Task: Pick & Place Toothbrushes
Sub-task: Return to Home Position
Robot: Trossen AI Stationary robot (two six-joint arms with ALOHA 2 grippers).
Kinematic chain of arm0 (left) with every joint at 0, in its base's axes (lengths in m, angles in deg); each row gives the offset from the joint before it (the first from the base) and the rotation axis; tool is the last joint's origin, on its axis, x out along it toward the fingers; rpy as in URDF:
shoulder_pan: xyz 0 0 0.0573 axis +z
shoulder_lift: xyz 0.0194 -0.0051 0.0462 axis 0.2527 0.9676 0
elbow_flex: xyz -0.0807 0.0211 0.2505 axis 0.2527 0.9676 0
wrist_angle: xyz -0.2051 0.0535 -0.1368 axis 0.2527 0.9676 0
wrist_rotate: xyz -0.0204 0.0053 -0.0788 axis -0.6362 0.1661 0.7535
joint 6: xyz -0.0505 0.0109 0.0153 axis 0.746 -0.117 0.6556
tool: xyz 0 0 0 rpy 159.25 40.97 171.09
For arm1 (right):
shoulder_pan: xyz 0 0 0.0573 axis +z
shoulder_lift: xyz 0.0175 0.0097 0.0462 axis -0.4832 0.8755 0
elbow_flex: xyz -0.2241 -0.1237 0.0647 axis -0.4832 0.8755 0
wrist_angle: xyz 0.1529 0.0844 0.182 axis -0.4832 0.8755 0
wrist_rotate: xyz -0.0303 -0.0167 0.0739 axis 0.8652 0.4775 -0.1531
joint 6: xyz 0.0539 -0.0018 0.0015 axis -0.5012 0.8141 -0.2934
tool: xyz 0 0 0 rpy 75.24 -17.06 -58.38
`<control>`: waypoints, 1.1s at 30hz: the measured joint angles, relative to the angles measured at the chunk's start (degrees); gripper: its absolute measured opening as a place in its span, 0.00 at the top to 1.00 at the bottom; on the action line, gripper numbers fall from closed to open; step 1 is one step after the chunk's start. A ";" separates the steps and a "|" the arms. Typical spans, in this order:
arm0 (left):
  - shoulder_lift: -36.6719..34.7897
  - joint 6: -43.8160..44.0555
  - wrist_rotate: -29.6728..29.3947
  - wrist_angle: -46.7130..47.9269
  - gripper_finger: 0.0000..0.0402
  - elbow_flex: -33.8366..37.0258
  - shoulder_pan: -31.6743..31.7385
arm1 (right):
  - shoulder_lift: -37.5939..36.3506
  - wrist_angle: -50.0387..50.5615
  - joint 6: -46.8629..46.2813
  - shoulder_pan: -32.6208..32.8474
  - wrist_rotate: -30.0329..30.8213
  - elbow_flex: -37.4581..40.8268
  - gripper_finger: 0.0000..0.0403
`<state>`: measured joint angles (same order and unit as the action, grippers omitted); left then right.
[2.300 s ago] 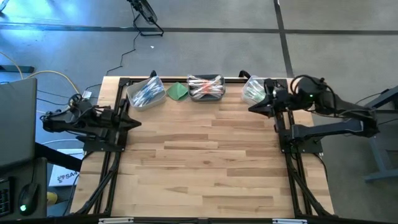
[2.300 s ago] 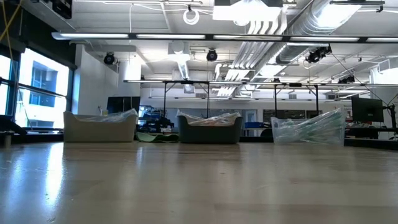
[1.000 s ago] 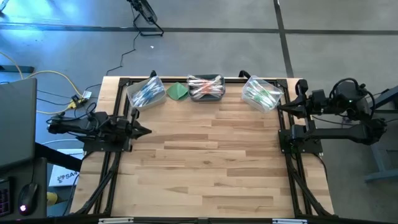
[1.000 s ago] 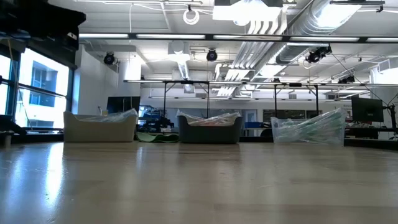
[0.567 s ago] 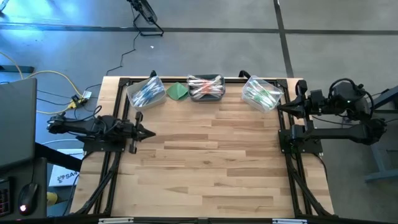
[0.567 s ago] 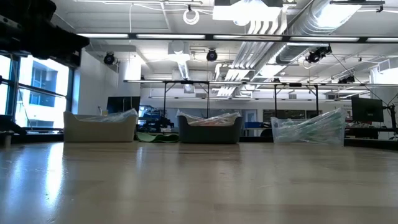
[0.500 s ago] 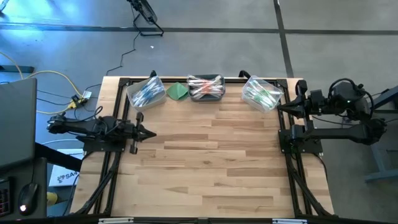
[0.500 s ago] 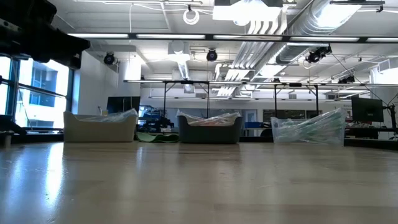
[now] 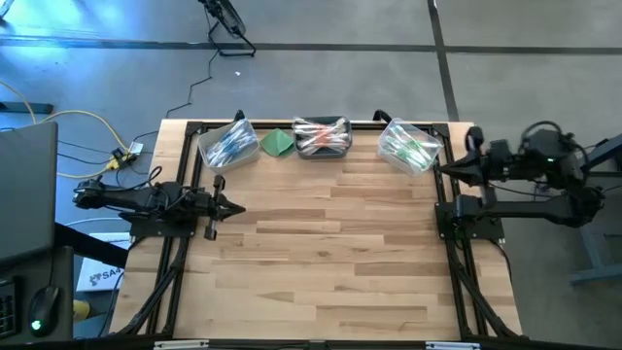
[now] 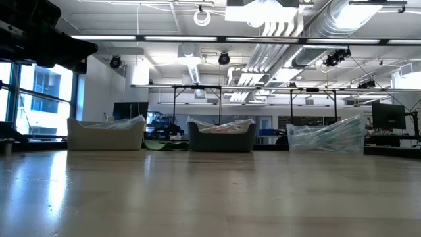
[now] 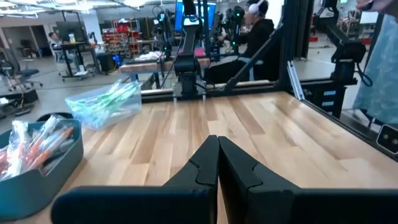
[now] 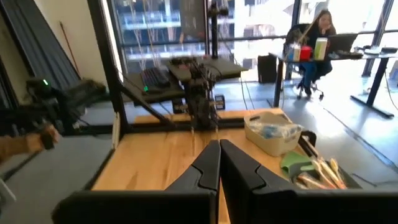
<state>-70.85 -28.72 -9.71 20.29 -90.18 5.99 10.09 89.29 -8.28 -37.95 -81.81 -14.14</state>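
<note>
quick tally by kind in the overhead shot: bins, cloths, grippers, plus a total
bins: 3 (left bin, middle bin, right bin)
green cloth: 1
grippers: 2 (left gripper, right gripper)
total: 6

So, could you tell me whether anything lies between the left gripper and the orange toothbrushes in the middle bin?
Nothing visible does: bare tabletop separates the left gripper from the orange toothbrushes in the middle bin. The green cloth sits beside that bin, off the path.
</note>
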 joint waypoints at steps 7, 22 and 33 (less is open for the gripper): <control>0.02 -0.11 0.02 0.07 1.00 0.09 0.00 | -6.80 1.44 -3.09 -0.01 -0.43 0.08 0.99; 0.02 -0.04 0.09 0.10 1.00 0.17 0.00 | -20.60 -1.07 -3.28 -0.02 0.20 9.96 0.99; 0.02 -0.02 0.22 0.11 1.00 0.20 0.00 | -23.18 -12.75 -3.27 -0.02 3.19 22.77 0.99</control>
<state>-70.83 -28.74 -9.48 20.40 -89.99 5.99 -13.09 76.54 -11.55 -37.97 -78.62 8.64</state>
